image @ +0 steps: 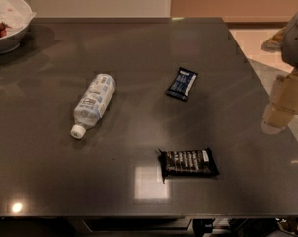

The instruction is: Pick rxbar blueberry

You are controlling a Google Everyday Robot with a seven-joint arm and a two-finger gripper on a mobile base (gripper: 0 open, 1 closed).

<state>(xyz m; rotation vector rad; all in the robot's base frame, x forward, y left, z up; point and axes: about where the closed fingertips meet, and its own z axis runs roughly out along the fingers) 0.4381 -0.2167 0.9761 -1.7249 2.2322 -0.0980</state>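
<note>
The rxbar blueberry (182, 83) is a small flat bar in a dark blue wrapper with a white panel at its far end. It lies on the dark grey table (139, 48), right of centre, turned slightly. My gripper (279, 105) hangs at the right edge of the view over the table's right side. It is well to the right of the bar and a little nearer than it, and it touches nothing.
A larger black wrapped bar with white lettering (188, 162) lies near the front. A clear water bottle with a white cap (93, 104) lies on its side at left. A white bowl (7, 21) stands at the back left corner. The table's right edge runs past my arm.
</note>
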